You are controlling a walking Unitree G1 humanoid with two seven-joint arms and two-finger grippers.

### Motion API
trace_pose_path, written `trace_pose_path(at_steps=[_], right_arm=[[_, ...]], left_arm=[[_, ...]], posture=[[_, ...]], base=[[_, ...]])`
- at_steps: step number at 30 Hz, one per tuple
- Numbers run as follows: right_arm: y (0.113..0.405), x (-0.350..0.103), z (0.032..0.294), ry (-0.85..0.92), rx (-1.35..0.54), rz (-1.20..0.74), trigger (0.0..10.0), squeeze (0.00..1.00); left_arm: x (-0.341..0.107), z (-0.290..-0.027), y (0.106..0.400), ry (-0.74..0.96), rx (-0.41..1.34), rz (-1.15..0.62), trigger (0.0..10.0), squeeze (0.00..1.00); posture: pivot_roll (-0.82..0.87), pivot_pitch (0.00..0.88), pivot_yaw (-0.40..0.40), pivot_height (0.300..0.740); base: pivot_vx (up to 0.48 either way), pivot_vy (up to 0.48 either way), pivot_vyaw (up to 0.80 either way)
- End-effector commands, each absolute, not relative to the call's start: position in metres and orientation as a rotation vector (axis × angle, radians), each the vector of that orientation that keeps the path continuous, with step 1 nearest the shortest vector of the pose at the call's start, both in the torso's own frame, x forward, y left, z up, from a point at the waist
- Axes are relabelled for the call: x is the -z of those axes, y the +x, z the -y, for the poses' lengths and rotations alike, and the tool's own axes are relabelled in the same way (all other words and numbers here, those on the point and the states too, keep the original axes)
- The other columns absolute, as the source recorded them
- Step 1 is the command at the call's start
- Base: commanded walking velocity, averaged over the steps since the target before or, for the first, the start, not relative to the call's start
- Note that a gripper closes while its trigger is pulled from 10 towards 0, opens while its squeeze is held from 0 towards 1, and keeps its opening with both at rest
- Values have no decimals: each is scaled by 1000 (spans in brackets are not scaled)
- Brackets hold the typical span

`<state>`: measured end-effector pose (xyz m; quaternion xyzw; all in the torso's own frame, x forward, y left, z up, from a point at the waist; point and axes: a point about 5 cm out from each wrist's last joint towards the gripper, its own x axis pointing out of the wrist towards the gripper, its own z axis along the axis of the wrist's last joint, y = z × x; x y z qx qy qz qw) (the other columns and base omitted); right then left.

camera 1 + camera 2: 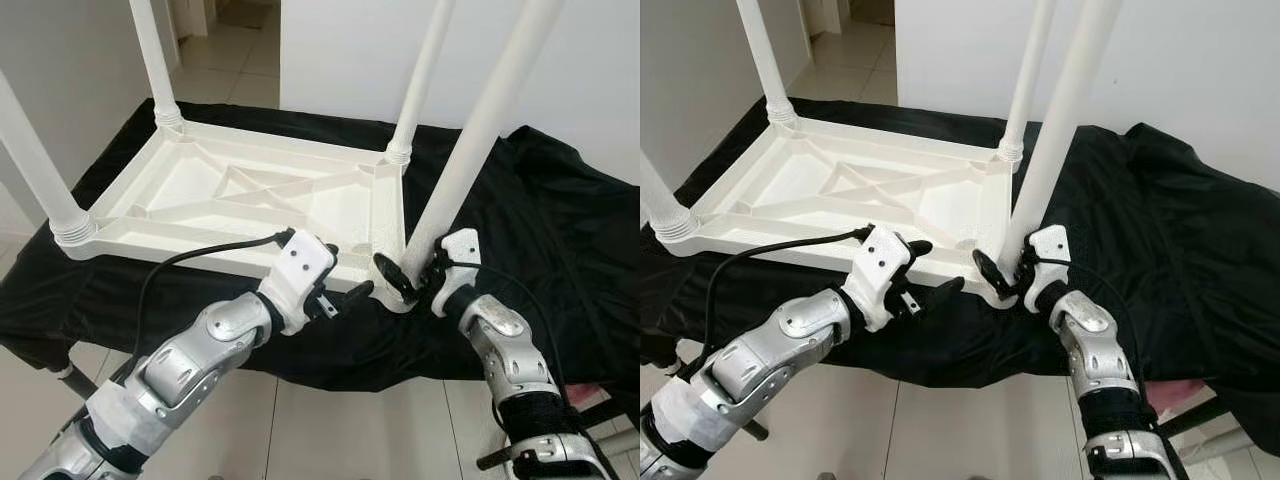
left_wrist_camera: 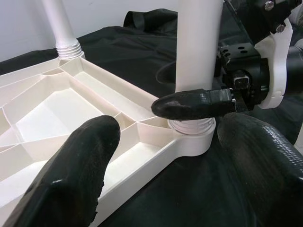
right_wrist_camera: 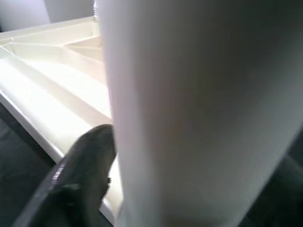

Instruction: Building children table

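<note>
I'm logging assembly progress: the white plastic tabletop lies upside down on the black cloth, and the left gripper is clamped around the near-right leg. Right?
Not quite: the right gripper is the one clamped around the near-right white plastic leg, as the left eye view shows. The left gripper is open beside it. The upside-down white plastic tabletop does lie on the black cloth.

**Clearance: upturned tabletop, near-right corner**

Near-right leg (image 1: 470,150) blocked: right gripper (image 1: 408,280) clamped round its base. Left gripper (image 1: 345,296) parted, just beside corner socket (image 2: 191,142); narrow gap between. Ribbed tabletop underside (image 1: 240,195) open mid-span. Legs stand at other corners. Black cloth (image 1: 560,220) free to the right.
</note>
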<state>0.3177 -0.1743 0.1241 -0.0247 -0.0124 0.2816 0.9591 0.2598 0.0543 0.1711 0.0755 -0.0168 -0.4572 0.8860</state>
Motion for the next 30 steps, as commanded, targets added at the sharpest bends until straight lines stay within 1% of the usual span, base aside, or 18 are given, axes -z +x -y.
trace_pose_path(at_steps=[1, 11, 12, 13, 14, 20, 24, 29, 30], right_arm=[[319, -125, 177, -49, -582, 31, 0, 0], [319, -117, 181, -28, -602, 23, 0, 0], [318, -115, 181, -20, -596, 19, 1647, 0], [317, -114, 181, -16, -588, 14, 9137, 0], [316, -113, 180, -9, -584, 15, 10000, 0], [315, -110, 177, 4, -553, 7, 10000, 0], [316, -102, 175, -11, -397, -35, 10000, 0], [316, -100, 172, 29, -312, -52, 10000, 0], [315, -100, 169, 59, -244, -67, 10000, 0]], left_arm=[[-170, -47, 249, 180, 1192, 26, 10000, 0], [-170, -46, 249, 177, 1191, 27, 10000, 0], [-170, -46, 249, 177, 1192, 27, 10000, 0], [-170, -46, 249, 177, 1192, 27, 10000, 0], [-170, -46, 249, 177, 1192, 28, 10000, 0], [-170, -46, 249, 179, 1194, 29, 10000, 0], [-169, -46, 249, 179, 1197, 27, 10000, 0], [-169, -46, 249, 179, 1198, 27, 10000, 0], [-169, -47, 249, 178, 1199, 26, 10000, 0]], posture=[[1, 0, -60, 740], [-2, 0, -62, 740], [-2, 0, -62, 740], [-2, 0, -62, 740], [-2, 0, -62, 740], [-2, 0, -62, 740], [-12, 0, -58, 740], [-12, 0, -59, 740], [-12, 0, -58, 740]], base=[[0, 0, 0], [0, 0, 0], [0, 0, 0], [0, 0, 0], [0, 0, 0], [0, 0, 0], [0, 0, 0], [0, 0, 0], [0, 0, 0]])
